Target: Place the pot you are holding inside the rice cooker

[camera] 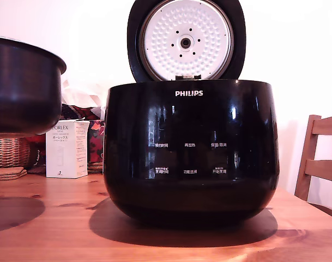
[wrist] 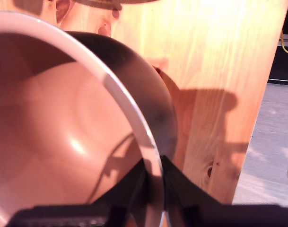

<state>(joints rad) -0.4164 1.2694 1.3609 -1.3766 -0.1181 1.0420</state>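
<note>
The pot (camera: 24, 87) hangs above the wooden table at the exterior view's left, dark and round with a thin flared rim, partly cut off by the frame edge. In the wrist view the pot (wrist: 63, 132) fills most of the picture, its inside lit pinkish. My gripper (wrist: 152, 182) is shut on the pot's rim, one finger inside the wall and one outside. The arm itself does not show in the exterior view. The rice cooker (camera: 190, 147) stands in the middle of the table, glossy black with a PHILIPS logo, its lid (camera: 186, 39) raised upright showing a white dimpled disc.
A white box (camera: 67, 148) and a wicker basket (camera: 10, 152) sit behind the pot at the exterior view's left. A wooden chair back (camera: 318, 158) stands at the right. The table edge (wrist: 248, 156) runs close beside the pot in the wrist view.
</note>
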